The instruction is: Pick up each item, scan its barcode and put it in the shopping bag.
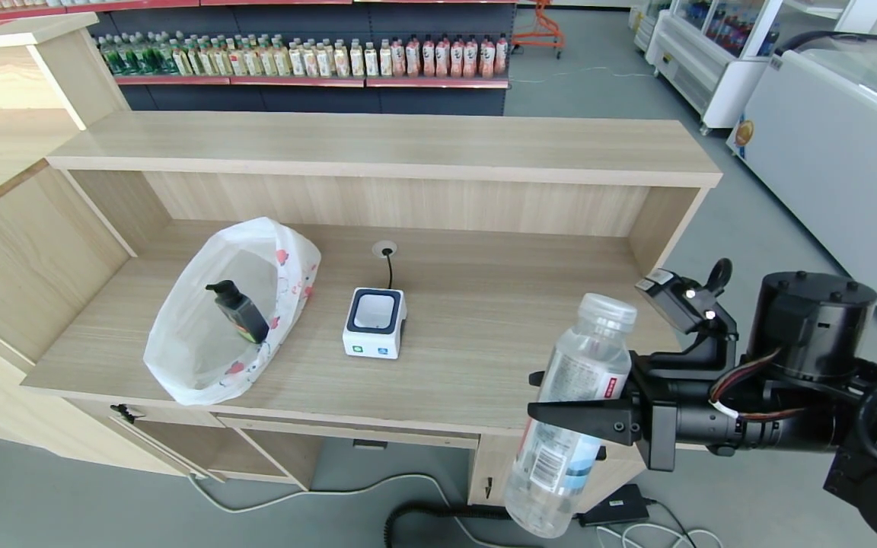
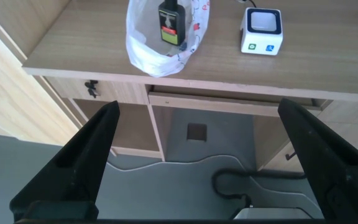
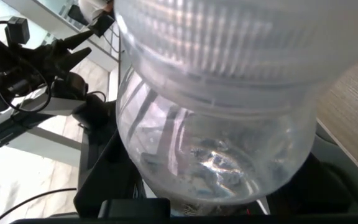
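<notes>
The wooden counter [image 1: 484,342] stretches ahead of both hands, its front edge passing just behind the right hand and lying ahead of the left hand's fingertips. The white shopping bag [image 1: 202,335] lies on the counter with its mouth open, far to the left of the right hand and well apart from it. In the left wrist view the bag [image 2: 148,56] sits ahead of the left hand [image 2: 197,168], slightly to one side of the line between its fingers. That hand is released, its two dark fingers [image 2: 73,168] spread wide with nothing between them, and it is held off the counter's front edge. The right hand [image 1: 553,396] is clenched around the middle of a clear water bottle [image 1: 572,411]. The bottle stands nearly upright in the grip, cap above the fingers and base below them, with its barcode label below the nearer finger. Bottle and hand hang at the counter's front right corner, not resting on the surface. The white scanner [image 1: 374,322] sits on the counter to the left of the right hand and farther forward, between that hand and the bag. A black pump bottle [image 1: 239,310] lies tilted inside the bag.
</notes>
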Robot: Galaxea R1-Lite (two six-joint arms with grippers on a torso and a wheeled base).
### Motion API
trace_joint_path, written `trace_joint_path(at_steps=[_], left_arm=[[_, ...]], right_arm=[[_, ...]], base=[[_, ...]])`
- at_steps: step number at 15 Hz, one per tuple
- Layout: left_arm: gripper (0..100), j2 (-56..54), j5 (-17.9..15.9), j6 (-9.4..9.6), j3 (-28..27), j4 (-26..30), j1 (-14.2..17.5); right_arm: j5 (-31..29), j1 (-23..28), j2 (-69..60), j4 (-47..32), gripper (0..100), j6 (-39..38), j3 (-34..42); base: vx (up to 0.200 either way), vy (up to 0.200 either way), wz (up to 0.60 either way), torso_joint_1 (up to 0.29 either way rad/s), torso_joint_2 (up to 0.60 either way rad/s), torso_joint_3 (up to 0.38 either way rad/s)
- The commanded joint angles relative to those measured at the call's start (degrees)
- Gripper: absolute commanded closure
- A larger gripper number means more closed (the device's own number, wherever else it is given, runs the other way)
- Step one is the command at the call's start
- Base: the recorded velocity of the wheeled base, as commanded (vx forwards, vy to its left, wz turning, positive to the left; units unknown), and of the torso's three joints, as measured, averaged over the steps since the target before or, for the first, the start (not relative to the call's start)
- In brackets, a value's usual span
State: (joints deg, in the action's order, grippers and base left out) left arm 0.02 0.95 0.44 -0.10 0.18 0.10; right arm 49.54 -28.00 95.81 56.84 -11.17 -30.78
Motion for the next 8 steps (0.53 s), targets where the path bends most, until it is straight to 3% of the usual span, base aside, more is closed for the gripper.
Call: trace_joint_path(at_steps=[1,8], left_arm=[[0,-0.02,0.02,0.0,0.01,-0.01,-0.01],[0,-0.02,0.02,0.0,0.01,-0.01,-0.01]], right_arm=[[0.03,-0.04,-0.18,0.02,100,0.0,0.02],[0.03,-0.04,-2.38,-0.42,100,0.0,0.37]], base=[[0.0,0.0,0.0,0.0,0.0,0.0],[0.0,0.0,0.0,0.0,0.0,0.0]])
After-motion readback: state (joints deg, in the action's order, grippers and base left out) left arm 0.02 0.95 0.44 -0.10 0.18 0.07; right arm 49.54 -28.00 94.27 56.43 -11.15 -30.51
